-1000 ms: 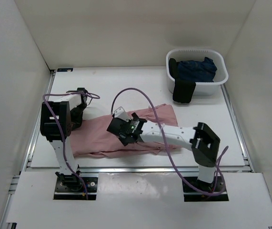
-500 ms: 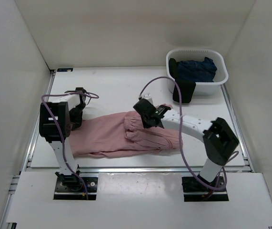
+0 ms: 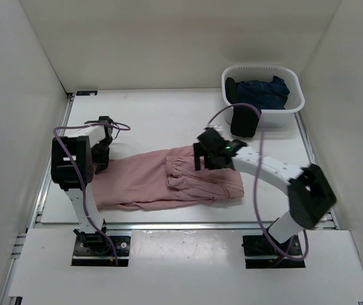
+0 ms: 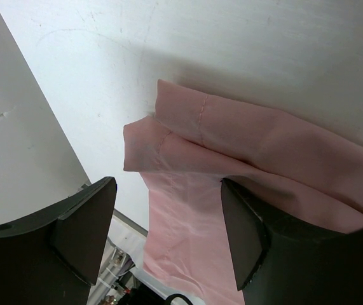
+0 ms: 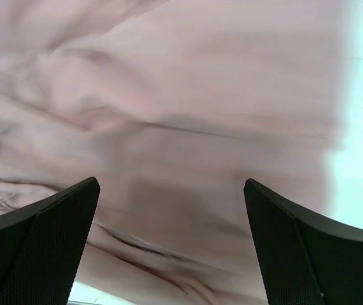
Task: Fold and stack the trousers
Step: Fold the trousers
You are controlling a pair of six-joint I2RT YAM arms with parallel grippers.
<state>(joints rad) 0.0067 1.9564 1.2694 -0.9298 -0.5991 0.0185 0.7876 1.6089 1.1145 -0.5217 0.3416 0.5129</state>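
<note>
The trousers (image 3: 168, 181) lie flat on the table (image 3: 156, 114), on the near side of the white basket (image 3: 264, 65) and stretching leftward away from it. The end closer to the basket is doubled over: the gathered waistband (image 3: 176, 166) rests on top of the legs, facing away from the basket, with a neat fold edge on the basket side. The far end from the basket, the hems (image 4: 168, 136), lies single and spread, one leg over the other.

The right gripper (image 3: 203, 152) hangs over the doubled part, on its basket-side upper corner. Its wrist view shows both fingers spread wide above pink cloth, nothing pinched between them. The left gripper (image 4: 166, 184) hovers over the hems at the end farthest from the basket, its jaws also wide apart and empty, the cloth below untouched.

Judging from this, the first fold looks laid and let go, and a second fold is due. That would call for the left gripper to drop and pinch both hem layers together, then carry them toward the basket-side end so the edges meet, while the thin fabric is kept from dragging or bunching.

Inside the basket sits a dark navy garment (image 3: 260, 92), not part of this job
</note>
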